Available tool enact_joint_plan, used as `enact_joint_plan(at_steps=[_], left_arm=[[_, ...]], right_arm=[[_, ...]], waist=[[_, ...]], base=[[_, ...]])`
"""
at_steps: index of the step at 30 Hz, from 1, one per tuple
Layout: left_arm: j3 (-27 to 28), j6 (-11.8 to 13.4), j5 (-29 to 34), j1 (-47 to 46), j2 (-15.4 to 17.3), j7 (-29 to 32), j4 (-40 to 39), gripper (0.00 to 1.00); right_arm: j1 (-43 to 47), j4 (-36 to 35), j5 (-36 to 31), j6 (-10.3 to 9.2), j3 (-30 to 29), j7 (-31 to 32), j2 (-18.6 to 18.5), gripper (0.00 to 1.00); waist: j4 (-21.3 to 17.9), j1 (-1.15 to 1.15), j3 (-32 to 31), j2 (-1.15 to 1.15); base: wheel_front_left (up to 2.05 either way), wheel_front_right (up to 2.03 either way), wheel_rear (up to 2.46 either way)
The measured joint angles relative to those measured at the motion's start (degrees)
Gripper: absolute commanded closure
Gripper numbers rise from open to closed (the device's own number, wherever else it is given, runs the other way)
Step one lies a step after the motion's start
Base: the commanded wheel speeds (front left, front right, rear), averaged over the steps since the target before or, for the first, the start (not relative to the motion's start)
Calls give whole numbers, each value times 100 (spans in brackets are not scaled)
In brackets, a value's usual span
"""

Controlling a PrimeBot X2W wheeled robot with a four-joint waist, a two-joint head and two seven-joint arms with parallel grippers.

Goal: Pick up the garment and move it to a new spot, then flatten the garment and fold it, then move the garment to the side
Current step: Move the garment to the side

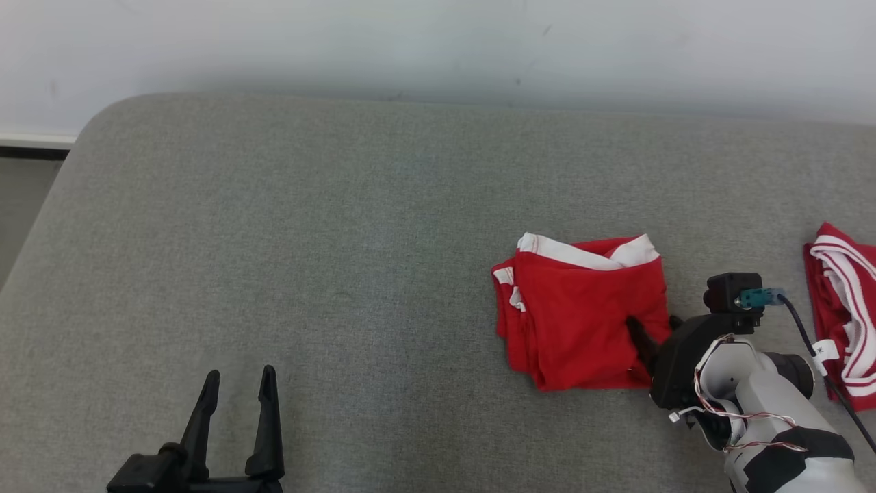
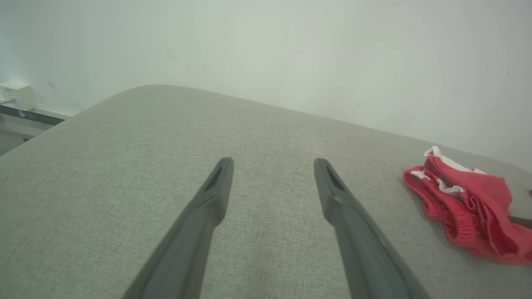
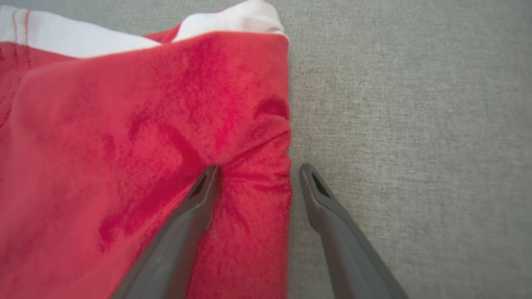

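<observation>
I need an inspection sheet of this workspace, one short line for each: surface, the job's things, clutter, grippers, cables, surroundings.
Surface: grey fabric pad, smooth, with a rounded far-left corner.
Job's things: red garment with white trim, folded, right of centre.
Clutter: second garment, red and white, at the right edge.
Grippers: left gripper open, holding nothing; right gripper open, one finger on the garment's edge, the other beside it over the pad.
Cables: black cable from the right wrist camera; thin wires at that wrist.
Surroundings: pale wall behind; small white box at far left.
</observation>
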Motion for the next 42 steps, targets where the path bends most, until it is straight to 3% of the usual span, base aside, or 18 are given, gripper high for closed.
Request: enact_joint_plan(at_steps=[3, 4, 16, 23, 31, 37, 42], left_arm=[[1, 0, -41, -15, -2, 0, 1, 0], [-3, 0, -45, -27, -2, 0, 3, 0], [122, 30, -199, -120, -2, 0, -81, 0], [311, -25, -179, 53, -3, 0, -140, 0], [344, 44, -149, 24, -4, -1, -341, 0], [326, -20, -8, -97, -5, 0, -383, 0], [332, -154, 183, -246, -7, -1, -383, 0]], right_arm=[[-65, 130, 15, 0, 26, -22, 9, 0], [-85, 156, 15, 0, 56, -24, -1, 98], [-483, -208, -225, 2, 1056, 136, -474, 100], [-1183, -848, -178, 2, 1933, 509, -735, 100], [-1780, -1250, -96, 1, 2762, 661, -1383, 100], [-2185, -1102, -73, 1, 2942, 310, -1748, 100], [-2323, -625, -87, 2, 2852, 0, -1929, 100]], waist=[[78, 0, 99, 0], [94, 0, 126, 0], [-212, 0, 155, 1], [-750, 0, 41, 0], [-1501, -1, -3, 0], [-1993, -1, 150, 0], [-2186, 0, 443, 0]], base=[[0, 0, 0], [0, 0, 0], [0, 0, 0], [0, 0, 0], [0, 0, 0], [0, 0, 0], [0, 0, 0]])
